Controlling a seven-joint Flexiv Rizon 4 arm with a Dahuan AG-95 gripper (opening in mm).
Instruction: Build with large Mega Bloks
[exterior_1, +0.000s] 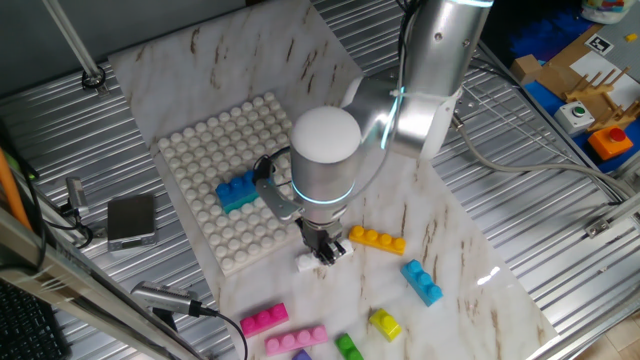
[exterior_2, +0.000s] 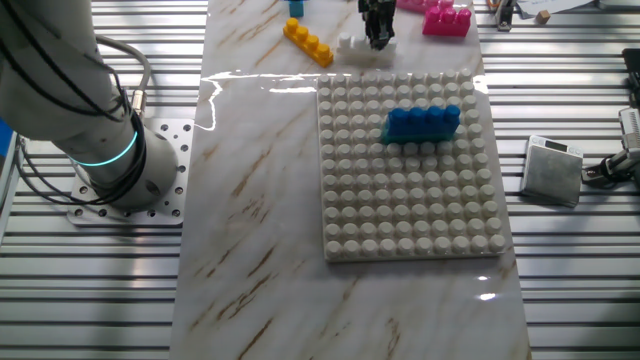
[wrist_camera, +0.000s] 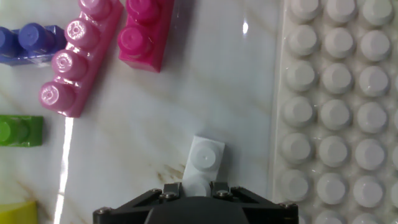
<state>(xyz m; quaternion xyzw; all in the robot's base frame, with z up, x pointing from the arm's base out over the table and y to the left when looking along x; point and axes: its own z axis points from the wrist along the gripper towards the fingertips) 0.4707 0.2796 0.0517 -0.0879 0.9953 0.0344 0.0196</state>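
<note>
White brick (wrist_camera: 204, 163) lies on the marble slab (exterior_1: 470, 240) just off the studded baseplate (exterior_2: 410, 200) edge, within easy reach of it. Blue brick (exterior_2: 423, 123) is already seated near the baseplate's middle. Spare orange (exterior_1: 377, 240), teal (exterior_1: 422, 281) and pink (exterior_1: 263, 319) bricks lie loose along the slab's near end. Gripper (wrist_camera: 196, 190) is down over the white brick, jaws narrow and straddling its middle; looks clamped, but contact is half hidden.

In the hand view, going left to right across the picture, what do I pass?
Green brick → purple brick → light pink brick → magenta brick → white brick at the end effector → white studded baseplate.
</note>
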